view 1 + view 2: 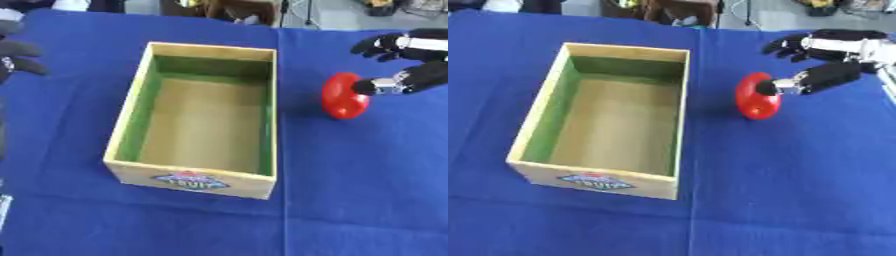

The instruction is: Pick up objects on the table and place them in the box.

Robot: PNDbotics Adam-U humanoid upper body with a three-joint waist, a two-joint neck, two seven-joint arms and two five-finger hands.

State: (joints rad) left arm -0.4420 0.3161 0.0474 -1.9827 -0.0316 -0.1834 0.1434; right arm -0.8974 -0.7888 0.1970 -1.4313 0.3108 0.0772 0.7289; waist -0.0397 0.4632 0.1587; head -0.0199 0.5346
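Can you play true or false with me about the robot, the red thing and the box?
1. The wooden box has nothing inside it. True.
2. The red thing is already in the box. False: it sits on the blue cloth, to the right of the box.
3. The right robot hand touches the red thing. False: one finger hovers over its top, while the other fingers spread above it.
4. The box has a lid on it. False: its top is open and you can see the bottom.
5. The left robot hand is holding the box. False: it shows at the left edge, apart from the box, holding nothing.
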